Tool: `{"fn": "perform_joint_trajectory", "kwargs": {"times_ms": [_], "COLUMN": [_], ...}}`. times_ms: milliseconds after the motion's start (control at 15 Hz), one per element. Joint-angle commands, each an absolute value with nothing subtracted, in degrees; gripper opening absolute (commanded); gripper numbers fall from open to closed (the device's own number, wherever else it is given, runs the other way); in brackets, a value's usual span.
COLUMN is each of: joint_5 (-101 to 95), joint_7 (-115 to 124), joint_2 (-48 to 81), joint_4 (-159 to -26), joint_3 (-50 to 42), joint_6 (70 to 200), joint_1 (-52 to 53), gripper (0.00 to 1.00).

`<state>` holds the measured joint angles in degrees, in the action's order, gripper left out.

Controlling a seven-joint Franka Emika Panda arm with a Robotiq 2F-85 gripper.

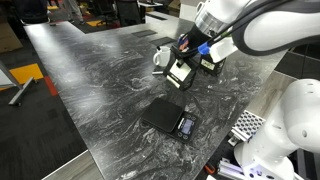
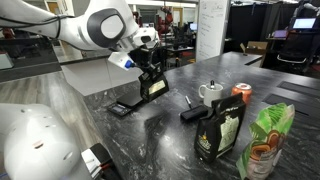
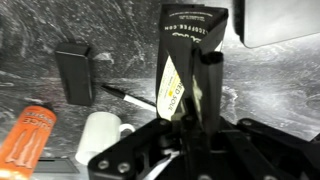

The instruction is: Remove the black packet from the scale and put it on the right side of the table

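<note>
Gripper [image 1: 186, 62] is clamped on the black packet [image 1: 180, 74], holding it by its upper part with the white label facing out. The wrist view shows it best: the packet [image 3: 190, 40] sits between the 2 fingers [image 3: 211, 95], hanging a bit tilted, with printed text on the label that's partly readable.

In both exterior views the packet is up in the air, clear of the scale [image 1: 165, 118] and not touching it. The scale lies flat on the table [image 1: 90, 70] with nothing on top, and its little display panel [image 1: 187, 126] sits on the edge toward the camera. In an exterior view the packet [image 2: 154, 87] hangs just past the scale [image 2: 122, 107], on the side where the other clutter is.

That clutter is a small black box [image 2: 193, 114], a white mug [image 2: 210, 93], an orange can [image 2: 240, 93] and a thin pen [image 3: 125, 95] lying on the marbled top. Closer to that camera stand 2 pouches, a dark one [image 2: 221, 130] and a green one [image 2: 266, 140], well apart from the gripper.
</note>
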<state>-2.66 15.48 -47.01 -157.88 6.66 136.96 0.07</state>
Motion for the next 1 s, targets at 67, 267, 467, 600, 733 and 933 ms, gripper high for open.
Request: {"fn": "perform_joint_trajectory", "kwargs": {"times_ms": [67, 267, 467, 600, 733, 933], "joint_5": [-8.44, -14.47, -19.88, -20.89, -20.46, -19.75], "joint_7": [18.37, 17.04, 16.04, 13.32, 9.84, 5.16], "joint_2": [-57.51, -58.53, -56.09, -52.96, -49.35, -44.29], "joint_4": [-160.46, -160.04, -160.04, -160.14, -160.23, -160.27], "joint_3": [7.79, 6.05, 4.4, 1.12, -3.0, -8.13], "joint_6": [130.93, 130.08, 130.17, 131.14, 133.57, 137.68], "joint_1": [-9.89, -16.63, -21.43, -21.91, -21.0, -20.46], "gripper": [0.01, 0.01, 0.01, 0.01, 0.01, 0.01]}}
